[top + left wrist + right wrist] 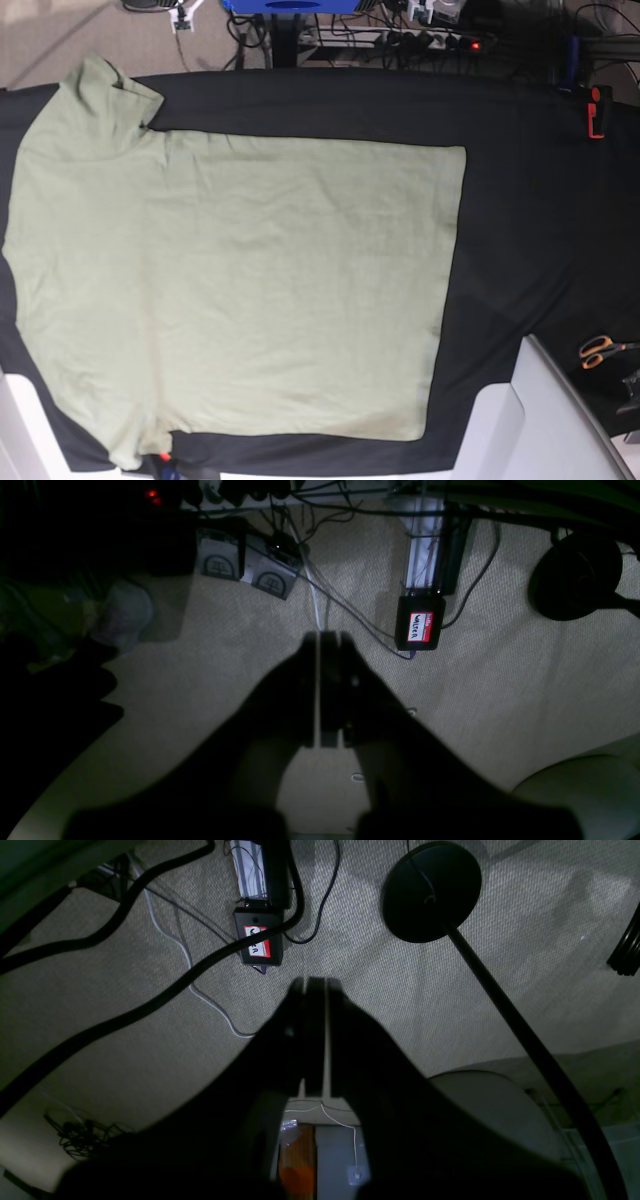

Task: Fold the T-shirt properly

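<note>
The pale green T-shirt [240,290] lies spread flat on the black cloth [520,200] in the base view, neckline end at the left, hem at the right, sleeves at top left and bottom left. Neither gripper's fingers show in that view. My left gripper [322,636] appears in the left wrist view with its jaws pressed together on nothing, pointing at the carpeted floor. In the right wrist view my right gripper [315,982] is likewise shut and empty over the floor. The shirt is out of both wrist views.
Orange-handled scissors [600,350] lie on the cloth at the right, and a red clamp [596,112] sits at the top right. A white arm part [540,420] rises at the bottom right. On the floor are a labelled black box [258,942], cables and a round stand base [431,890].
</note>
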